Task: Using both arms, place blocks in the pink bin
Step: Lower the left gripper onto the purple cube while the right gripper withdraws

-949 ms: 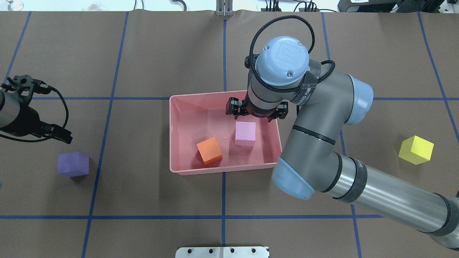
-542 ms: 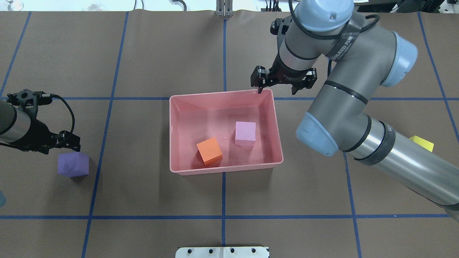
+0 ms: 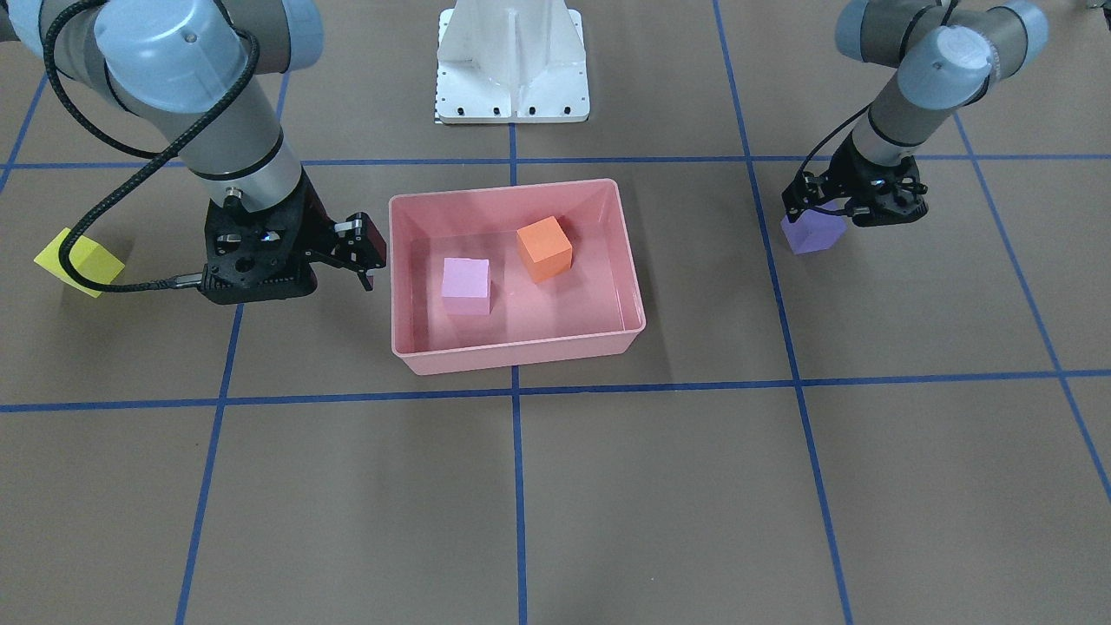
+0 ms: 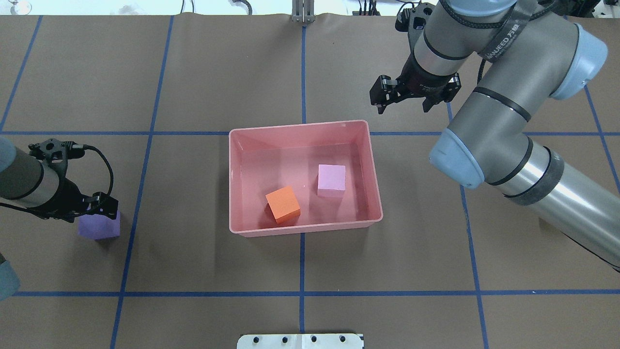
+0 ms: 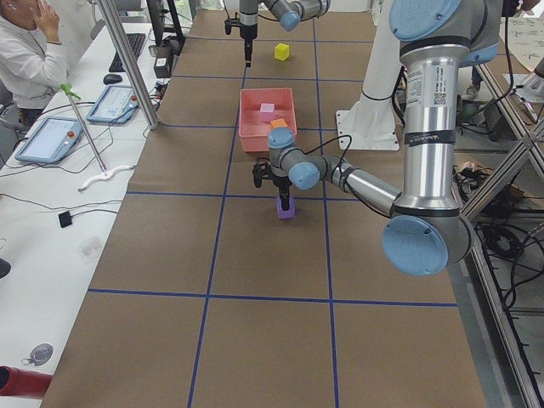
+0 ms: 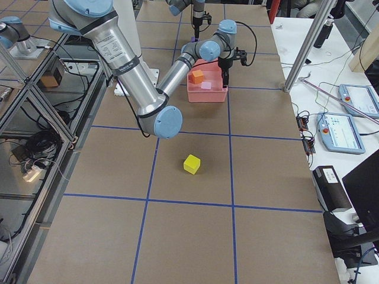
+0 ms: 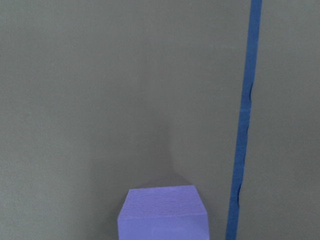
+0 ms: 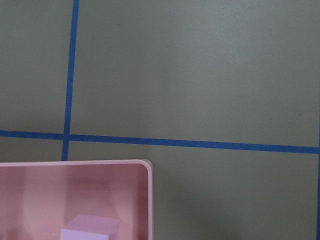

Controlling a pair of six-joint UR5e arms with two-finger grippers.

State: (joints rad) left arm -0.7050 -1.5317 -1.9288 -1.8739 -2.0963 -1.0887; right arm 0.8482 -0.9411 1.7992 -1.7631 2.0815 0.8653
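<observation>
The pink bin [image 4: 300, 125] stands mid-table and holds the orange cube [image 4: 283, 204] and the light pink cube [image 4: 332, 180]. My right gripper [image 4: 403, 104] is open and empty, raised just beyond the bin's far right corner. The yellow cube [image 3: 78, 262] sits on the table on my right side; in the overhead view my right arm hides it. My left gripper [image 3: 852, 213] is open and hovers right over the purple cube [image 3: 811, 233], which shows at the bottom of the left wrist view [image 7: 162, 212]. The right wrist view shows the bin's corner [image 8: 142, 167].
The white pedestal [image 3: 512, 69] stands at the robot's side of the table. Blue tape lines [image 4: 302, 261] grid the brown table cover. A side bench with tablets [image 5: 51, 140] and a person runs along the far side.
My right gripper has left the bin, rising and moving to the far right past its rim. My left gripper has moved toward me and now hangs over the purple cube.
</observation>
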